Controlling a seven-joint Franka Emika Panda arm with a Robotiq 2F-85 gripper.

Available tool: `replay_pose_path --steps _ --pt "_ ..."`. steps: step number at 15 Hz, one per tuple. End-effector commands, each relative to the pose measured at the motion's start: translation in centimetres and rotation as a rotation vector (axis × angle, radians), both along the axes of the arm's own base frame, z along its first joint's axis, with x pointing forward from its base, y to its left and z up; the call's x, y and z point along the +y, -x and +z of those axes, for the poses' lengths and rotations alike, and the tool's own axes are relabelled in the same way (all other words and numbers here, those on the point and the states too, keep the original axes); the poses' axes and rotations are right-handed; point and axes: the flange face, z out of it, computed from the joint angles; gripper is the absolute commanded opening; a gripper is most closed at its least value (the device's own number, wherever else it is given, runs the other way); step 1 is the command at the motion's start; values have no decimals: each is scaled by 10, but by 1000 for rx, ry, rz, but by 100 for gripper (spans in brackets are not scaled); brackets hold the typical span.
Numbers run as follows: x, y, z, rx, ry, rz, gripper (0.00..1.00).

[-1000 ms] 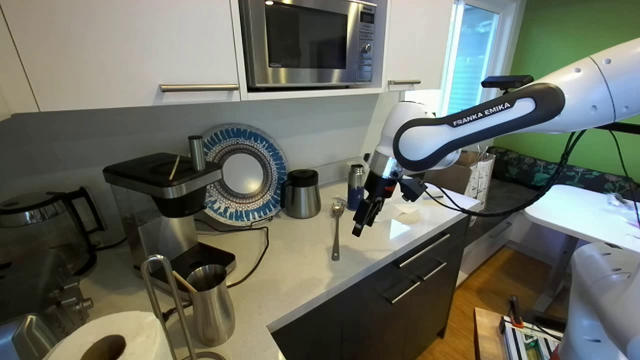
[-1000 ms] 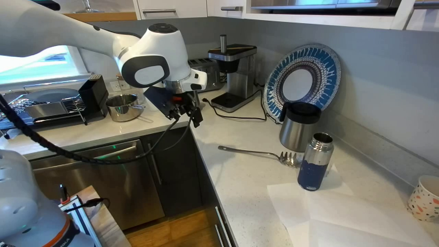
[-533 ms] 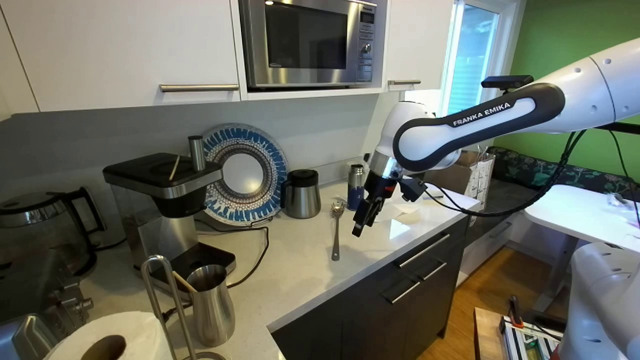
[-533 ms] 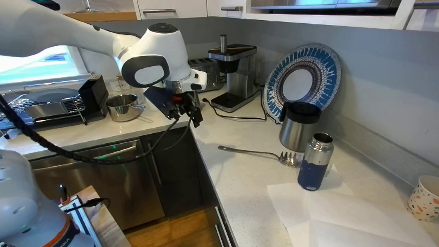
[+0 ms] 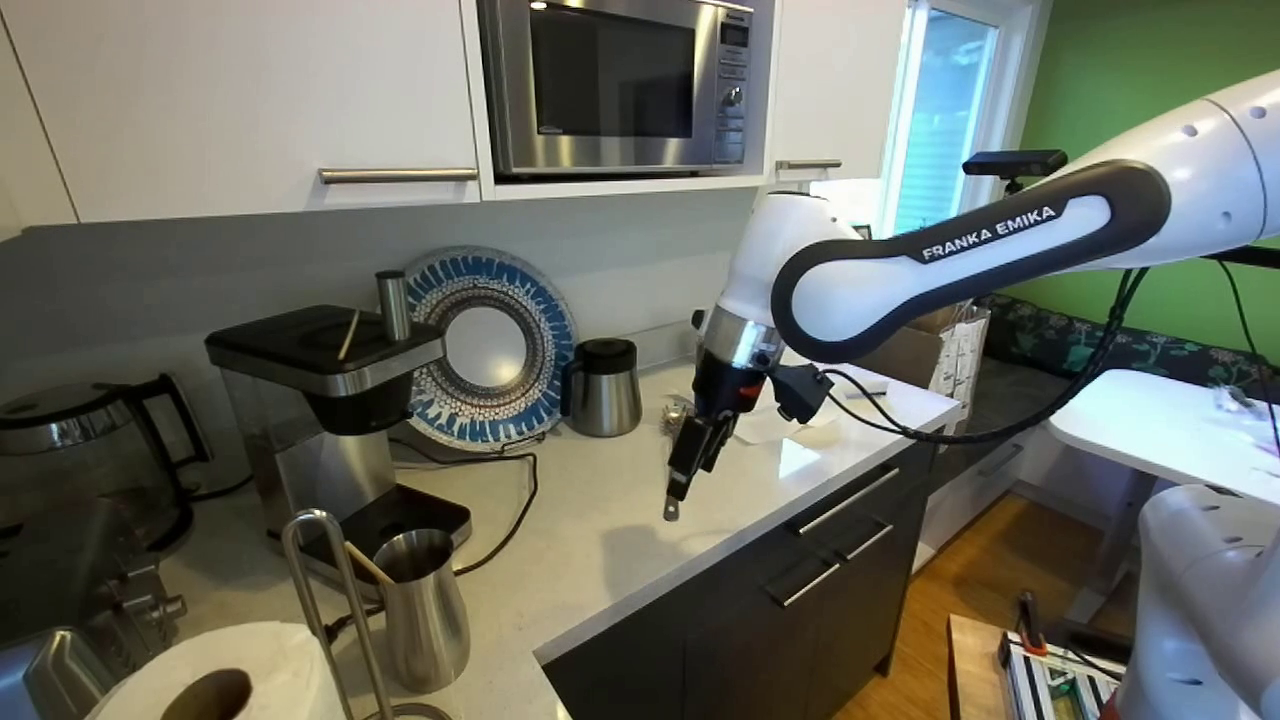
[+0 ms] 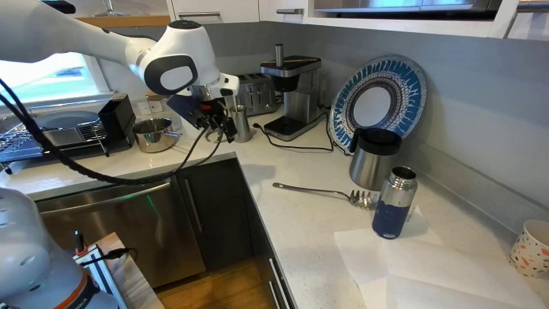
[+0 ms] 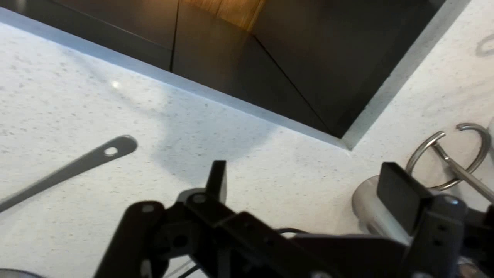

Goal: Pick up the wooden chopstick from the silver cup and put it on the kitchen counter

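The Robotiq gripper (image 7: 305, 179) is sitting nearer the brushed-steel cup (image 5: 430, 622) than before, its jaws standing apart and empty. The wooden chopstick (image 5: 369, 564) is leaning out of that cup. Reaching is seemingly underway, probably calling next for centring over the stick.

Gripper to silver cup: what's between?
The kitchen counter, crossed by a black cord running nearer the silver cup than the gripper, as an exterior view shows.
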Motion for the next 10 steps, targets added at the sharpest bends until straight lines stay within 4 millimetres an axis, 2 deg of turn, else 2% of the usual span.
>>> replay_pose_path --steps 1,2,5,10 --pt "63 -21 7 -12 -7 -40 100" --pt "81 -29 12 -5 -31 -72 100" --pt "116 -49 25 -18 -48 -121 100" --pt "149 -88 41 -67 -18 -143 100"
